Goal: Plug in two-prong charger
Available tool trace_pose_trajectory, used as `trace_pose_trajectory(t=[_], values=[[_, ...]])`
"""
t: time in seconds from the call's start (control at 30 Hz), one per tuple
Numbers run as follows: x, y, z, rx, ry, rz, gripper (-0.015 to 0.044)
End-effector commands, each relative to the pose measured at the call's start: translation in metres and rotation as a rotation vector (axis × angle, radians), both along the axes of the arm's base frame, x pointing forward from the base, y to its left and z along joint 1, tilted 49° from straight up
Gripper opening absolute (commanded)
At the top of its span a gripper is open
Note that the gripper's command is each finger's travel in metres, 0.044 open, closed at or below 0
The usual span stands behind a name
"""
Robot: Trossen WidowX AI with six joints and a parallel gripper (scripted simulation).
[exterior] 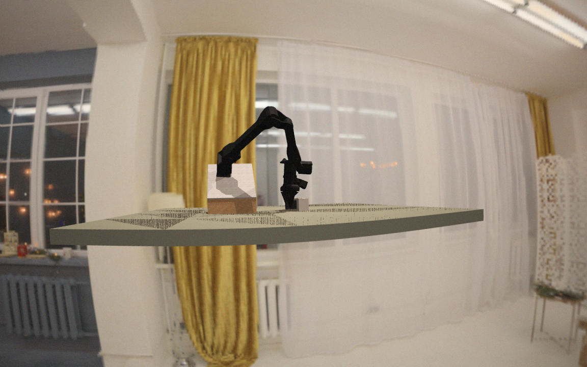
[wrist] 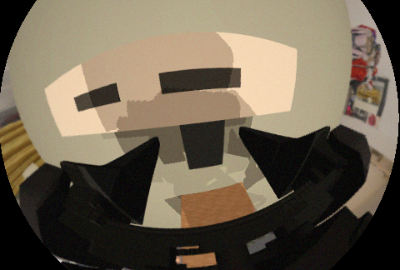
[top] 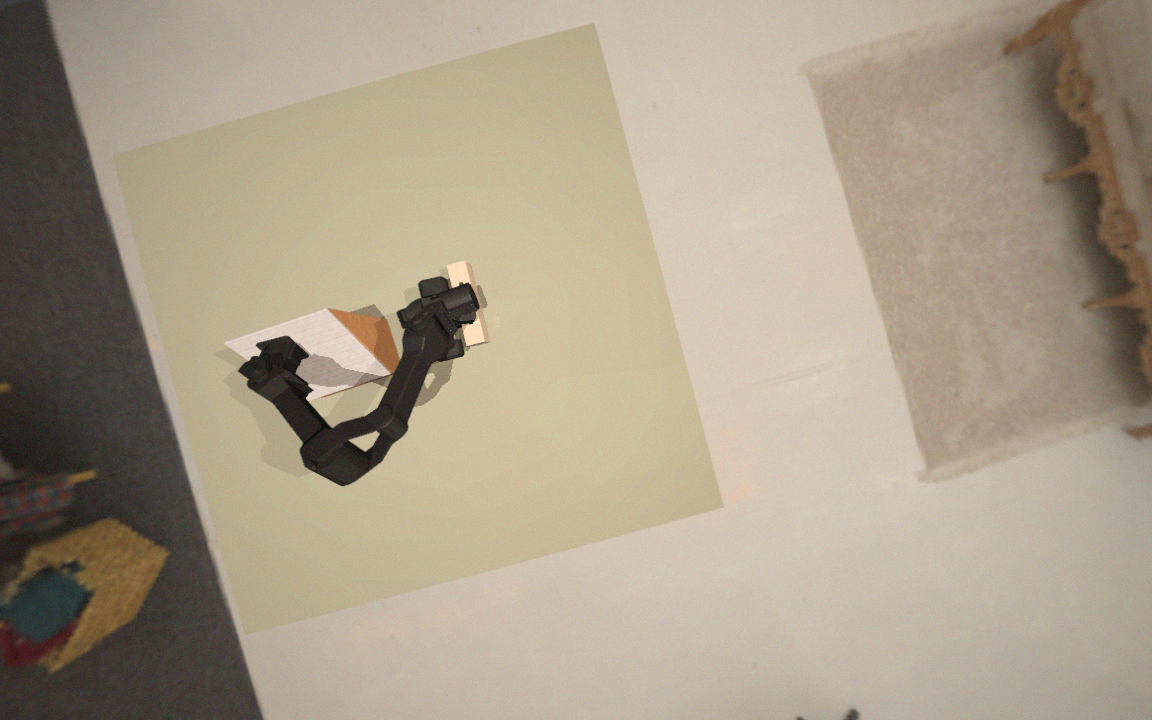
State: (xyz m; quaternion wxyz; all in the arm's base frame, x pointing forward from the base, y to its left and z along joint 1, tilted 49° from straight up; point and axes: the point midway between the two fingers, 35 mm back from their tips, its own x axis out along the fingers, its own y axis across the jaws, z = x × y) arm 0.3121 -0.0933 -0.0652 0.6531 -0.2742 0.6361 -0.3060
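- The gripper (top: pixel 442 317) (exterior: pixel 289 206) (wrist: pixel 200 136) is found open, with nothing gripped.
- The dark charger block (wrist: pixel 202 147) is seen between the spread fingers, at 6 o'clock of the power strip (top: pixel 477 331) (exterior: pixel 302 204) (wrist: pixel 267 74) in the wrist view; prong insertion cannot be determined.
- Two dark recesses are shown on the strip, partly shaded.
- In the top view, the white-topped wedge (top: pixel 320 331) (exterior: pixel 232 206) (wrist: pixel 217 205) is located between 8 and 9 o'clock of the gripper.
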Motion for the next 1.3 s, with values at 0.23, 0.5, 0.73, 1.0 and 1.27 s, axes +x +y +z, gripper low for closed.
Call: trace_pose_trajectory(t=[0.23,0.5,0.73,1.0,1.27], values=[[-0.01,0.0,-0.001,-0.001,0.005,0.003,0.044],[-0.019,0.0,-0.002,-0.001,0.006,0.003,0.044],[-0.026,-0.001,-0.003,-0.001,0.006,0.003,0.044],[-0.035,-0.001,-0.004,-0.001,0.007,0.003,0.044],[-0.044,-0.001,-0.004,-0.001,0.007,0.003,0.044]])
